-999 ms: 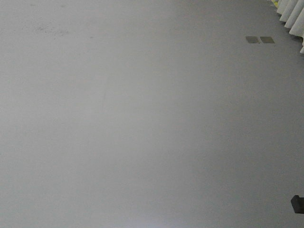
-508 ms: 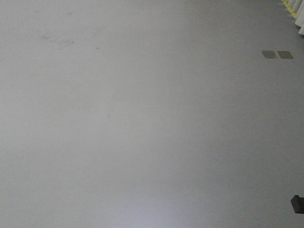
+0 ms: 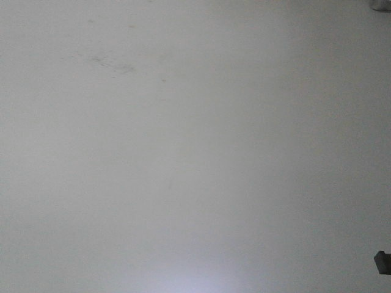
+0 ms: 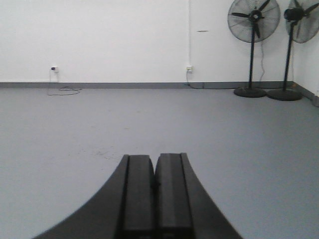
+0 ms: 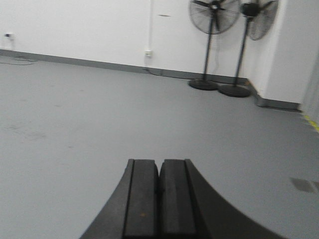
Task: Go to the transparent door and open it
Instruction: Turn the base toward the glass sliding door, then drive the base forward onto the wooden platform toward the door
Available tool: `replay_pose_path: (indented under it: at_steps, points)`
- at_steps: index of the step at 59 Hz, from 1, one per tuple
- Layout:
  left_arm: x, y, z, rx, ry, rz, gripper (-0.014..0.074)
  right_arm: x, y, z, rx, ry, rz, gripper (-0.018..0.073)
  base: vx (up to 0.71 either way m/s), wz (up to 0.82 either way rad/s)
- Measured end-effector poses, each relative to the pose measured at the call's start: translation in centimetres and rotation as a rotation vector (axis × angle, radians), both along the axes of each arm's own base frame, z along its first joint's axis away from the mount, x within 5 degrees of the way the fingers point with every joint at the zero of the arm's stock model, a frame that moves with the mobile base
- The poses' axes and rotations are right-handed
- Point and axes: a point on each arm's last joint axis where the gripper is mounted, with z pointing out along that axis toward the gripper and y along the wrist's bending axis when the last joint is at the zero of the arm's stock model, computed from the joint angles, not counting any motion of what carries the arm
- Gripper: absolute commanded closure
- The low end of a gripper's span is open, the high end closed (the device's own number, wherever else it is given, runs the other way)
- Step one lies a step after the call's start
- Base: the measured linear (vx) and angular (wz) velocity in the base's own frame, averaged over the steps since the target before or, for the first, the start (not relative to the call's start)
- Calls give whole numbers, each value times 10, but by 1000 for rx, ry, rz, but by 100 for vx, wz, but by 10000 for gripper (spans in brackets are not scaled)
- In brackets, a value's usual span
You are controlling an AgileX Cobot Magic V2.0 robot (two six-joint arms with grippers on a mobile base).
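Now left fingers, right fingers closed over floor

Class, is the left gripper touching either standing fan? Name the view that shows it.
Apart. The left wrist view shows the left gripper in the foreground, the standing fans by the far wall, and grey floor between.

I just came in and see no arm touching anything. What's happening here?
Nothing is being handled. The black left gripper and right gripper are shut and empty, pointing across open grey floor toward a white wall with two black pedestal fans. The transparent door shows in no view, so opening it has not begun.
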Motion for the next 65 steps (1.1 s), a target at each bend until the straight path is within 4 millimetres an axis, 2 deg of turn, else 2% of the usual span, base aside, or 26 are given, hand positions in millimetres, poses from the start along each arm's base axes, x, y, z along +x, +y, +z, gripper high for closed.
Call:
replay_pose_path:
  at_steps: [65]
  points:
    - [0,0,0,0,0,0,602,0,0,0,0,1,0,567,63,56]
